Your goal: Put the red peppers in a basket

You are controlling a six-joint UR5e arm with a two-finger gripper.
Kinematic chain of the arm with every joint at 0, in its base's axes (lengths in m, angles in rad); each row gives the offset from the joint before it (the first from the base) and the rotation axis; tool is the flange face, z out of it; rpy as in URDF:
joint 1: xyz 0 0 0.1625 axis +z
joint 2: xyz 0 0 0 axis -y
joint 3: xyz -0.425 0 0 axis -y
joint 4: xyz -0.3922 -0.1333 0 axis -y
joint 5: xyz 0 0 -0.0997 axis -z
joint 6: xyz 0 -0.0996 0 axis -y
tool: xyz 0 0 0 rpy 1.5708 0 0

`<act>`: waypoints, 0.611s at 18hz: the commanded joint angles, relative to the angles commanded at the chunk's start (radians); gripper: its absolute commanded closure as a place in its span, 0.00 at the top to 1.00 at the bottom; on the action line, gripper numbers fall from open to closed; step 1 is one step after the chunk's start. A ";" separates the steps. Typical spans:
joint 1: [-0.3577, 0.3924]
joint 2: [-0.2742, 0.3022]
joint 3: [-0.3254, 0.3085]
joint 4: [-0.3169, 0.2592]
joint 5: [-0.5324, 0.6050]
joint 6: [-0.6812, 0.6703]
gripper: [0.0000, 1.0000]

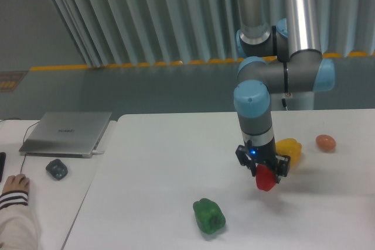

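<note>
1. White table [176, 162] fills the lower part of my view; a second, lighter desk [53, 197] butts against it on the left.
2. My UR5e arm [258, 80] comes down from the top right, grey links with blue joint caps, wrist pointing straight down over the right half of the table.
3. Closed silver laptop [66, 133] sits on the left desk, near the far edge.
4. A person's hand [16, 186] in a striped sleeve rests at the bottom-left corner of that desk.
5. Green pepper [209, 216] lies on the table near the front edge, well apart from the arm, to its left.
6. Yellow pepper [290, 150] sits just behind and right of the gripper, partly hidden by it.
7. Gripper [265, 175] has its jaws closed around the top of the red pepper [265, 180]; the pepper hangs below the fingers. It doesn't touch the table.
8. Dark mouse [57, 169] lies on the left desk in front of the laptop.
9. Small orange-brown egg [326, 142] rests on the table far right, near the yellow pepper but apart from it.
</note>
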 joint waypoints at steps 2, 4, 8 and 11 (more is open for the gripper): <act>0.045 0.026 0.002 0.005 0.025 0.127 0.57; 0.087 0.035 0.027 0.008 0.023 0.262 0.57; 0.150 0.025 0.061 0.012 0.026 0.382 0.57; 0.186 0.009 0.081 0.015 0.060 0.499 0.57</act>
